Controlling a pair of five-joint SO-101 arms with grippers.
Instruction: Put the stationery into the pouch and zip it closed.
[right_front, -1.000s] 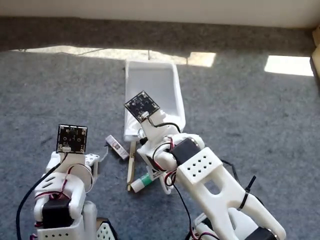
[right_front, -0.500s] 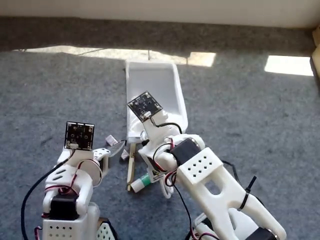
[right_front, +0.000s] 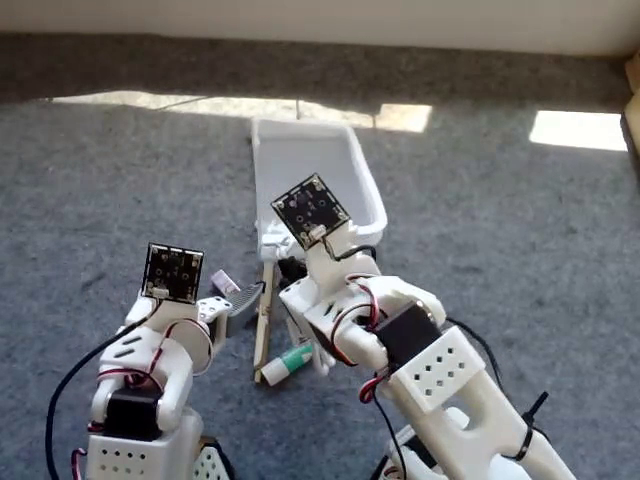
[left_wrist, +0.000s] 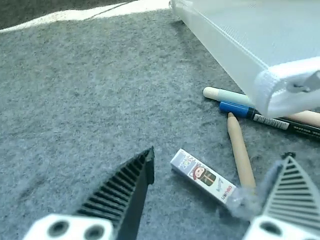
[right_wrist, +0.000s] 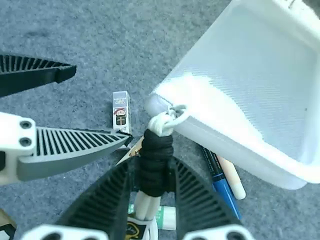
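Note:
The white mesh pouch (right_front: 318, 180) lies open on the grey carpet, its near end lifted. My right gripper (right_wrist: 154, 167) is shut on the black zipper cord (right_wrist: 155, 150) at that end; in the high view the right gripper (right_front: 290, 272) sits at the pouch's near edge. My left gripper (left_wrist: 220, 156) is open just above a small printed eraser box (left_wrist: 202, 176). Beside the box lie a wooden pencil (left_wrist: 241, 150), a blue pen (left_wrist: 240, 110) and a pale green pen (left_wrist: 225, 94). A green and white glue stick (right_front: 285, 362) rests under the right arm.
Grey carpet (right_front: 120, 190) spreads free to the left and right of the arms. The left gripper's ribbed fingers (right_wrist: 75, 145) show close to the right gripper, beside the eraser box (right_wrist: 120, 112). A pale wall edge runs along the back.
The left arm has swung right and forward until its open fingers are over the eraser box. The right gripper has risen, pulling the pouch's near end with it.

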